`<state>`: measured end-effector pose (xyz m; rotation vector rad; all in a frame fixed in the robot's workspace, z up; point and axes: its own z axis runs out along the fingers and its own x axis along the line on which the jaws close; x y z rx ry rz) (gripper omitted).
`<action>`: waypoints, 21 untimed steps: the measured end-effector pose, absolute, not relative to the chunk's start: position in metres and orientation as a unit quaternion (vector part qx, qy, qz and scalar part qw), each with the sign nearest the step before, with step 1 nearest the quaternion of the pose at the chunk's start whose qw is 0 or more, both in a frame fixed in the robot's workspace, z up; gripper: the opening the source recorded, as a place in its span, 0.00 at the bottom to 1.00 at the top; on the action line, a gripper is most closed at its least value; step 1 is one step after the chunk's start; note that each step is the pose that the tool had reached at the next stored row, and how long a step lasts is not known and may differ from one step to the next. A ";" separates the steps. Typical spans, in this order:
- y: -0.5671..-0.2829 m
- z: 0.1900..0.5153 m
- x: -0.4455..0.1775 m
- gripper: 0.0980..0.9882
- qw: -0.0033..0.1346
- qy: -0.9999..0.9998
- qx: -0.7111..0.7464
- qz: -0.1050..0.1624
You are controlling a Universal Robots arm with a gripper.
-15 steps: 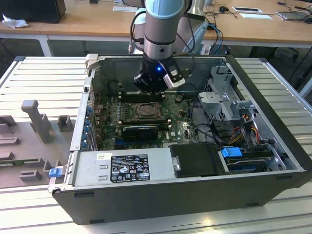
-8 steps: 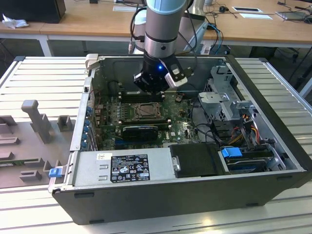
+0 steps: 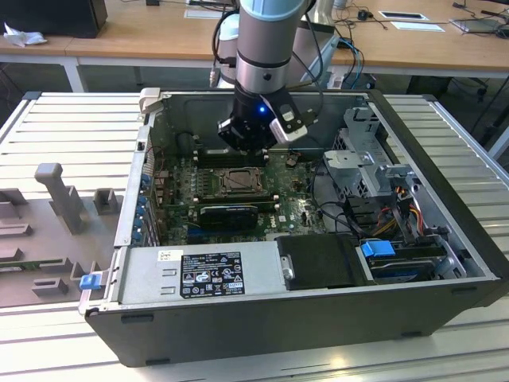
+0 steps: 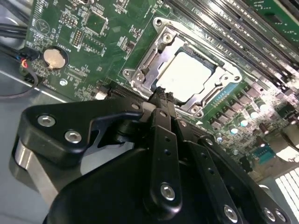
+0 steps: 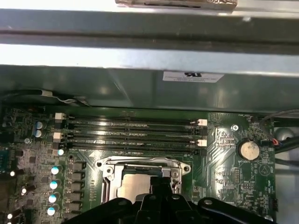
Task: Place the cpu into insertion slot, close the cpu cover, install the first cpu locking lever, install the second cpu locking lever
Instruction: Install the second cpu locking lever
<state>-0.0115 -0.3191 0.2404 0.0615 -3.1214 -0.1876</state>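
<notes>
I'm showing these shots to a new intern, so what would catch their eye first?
Probably the grey robot arm reaching down into the open computer case, its gripper hovering just above the motherboard. In both wrist views the pale silver cpu sits in the insertion slot, with the cpu cover framing it. A round coin battery glints nearby on the green board.

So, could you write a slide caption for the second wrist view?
Tool poised beside the insertion slot, cpu seated and cpu cover closed.
</notes>
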 end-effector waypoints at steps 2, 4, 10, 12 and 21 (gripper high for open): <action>-0.319 0.242 -0.011 0.01 0.007 -0.998 0.020 -0.060; -0.321 0.242 -0.012 0.01 0.007 -0.998 0.020 -0.060; -0.343 0.241 -0.013 0.01 0.007 -0.998 0.020 -0.060; -0.351 0.240 -0.013 0.01 0.007 -0.998 0.020 -0.060; -0.375 0.234 -0.021 0.01 0.008 -0.998 0.020 -0.060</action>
